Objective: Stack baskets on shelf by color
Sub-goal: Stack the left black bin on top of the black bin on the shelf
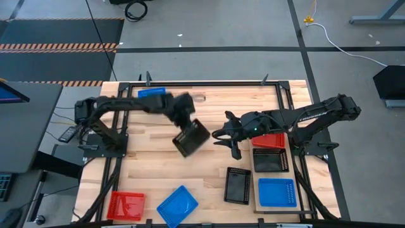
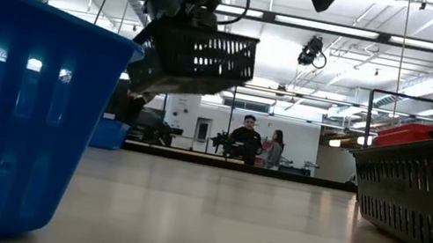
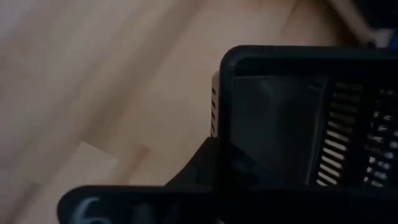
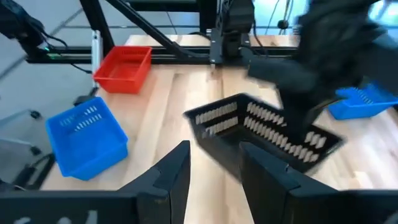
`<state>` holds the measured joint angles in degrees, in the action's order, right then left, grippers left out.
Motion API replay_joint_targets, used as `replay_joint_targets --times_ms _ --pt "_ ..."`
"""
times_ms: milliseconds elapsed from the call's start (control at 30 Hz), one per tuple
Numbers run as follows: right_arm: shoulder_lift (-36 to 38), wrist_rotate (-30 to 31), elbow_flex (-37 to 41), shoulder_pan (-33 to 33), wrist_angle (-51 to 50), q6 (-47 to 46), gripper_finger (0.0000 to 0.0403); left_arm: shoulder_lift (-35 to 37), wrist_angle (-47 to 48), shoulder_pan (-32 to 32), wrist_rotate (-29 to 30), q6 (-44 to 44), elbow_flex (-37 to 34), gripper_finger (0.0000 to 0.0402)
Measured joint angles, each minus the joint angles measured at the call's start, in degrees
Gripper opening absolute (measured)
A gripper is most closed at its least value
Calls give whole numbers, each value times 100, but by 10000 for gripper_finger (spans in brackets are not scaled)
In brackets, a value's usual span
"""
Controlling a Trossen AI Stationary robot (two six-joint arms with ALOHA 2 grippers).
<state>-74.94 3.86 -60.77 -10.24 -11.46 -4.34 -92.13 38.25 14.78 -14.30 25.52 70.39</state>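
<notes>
My left gripper hangs over the middle of the table, shut on a black basket, which shows high up in the low view. My right gripper stands open just right of that basket, nothing between its fingers. The shelf lies at the right with a red basket, a black basket and a blue basket on it. Loose on the table rest a black basket, a blue one, a red one and a blue one at the far edge. My left gripper holds the black basket by the rim of one side wall, coming at it slanting down from the table's left. The basket hangs tilted below the fingers, clear of the table. The gripper itself hides how the fingers sit on the wall.
A black wire frame runs along the table's far and right edges. Bare wood lies at the near middle and around the table's centre. In the low view, people stand in the room far beyond the table.
</notes>
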Motion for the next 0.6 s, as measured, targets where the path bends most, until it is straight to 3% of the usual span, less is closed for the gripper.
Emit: replay_joint_targets --times_ms 167,300,400,600 --pt "-116 333 1 22 4 469 139 -88 593 575 -614 -776 660 3" --pt "-419 422 -343 164 -291 592 139 -356 1546 629 -635 -1307 1165 3" --pt "-849 289 -1049 343 -1017 590 143 -603 2139 581 -595 -1561 1431 3" --pt "-1907 -81 -2930 580 -2448 819 171 -741 2254 562 -551 -1573 1565 6"
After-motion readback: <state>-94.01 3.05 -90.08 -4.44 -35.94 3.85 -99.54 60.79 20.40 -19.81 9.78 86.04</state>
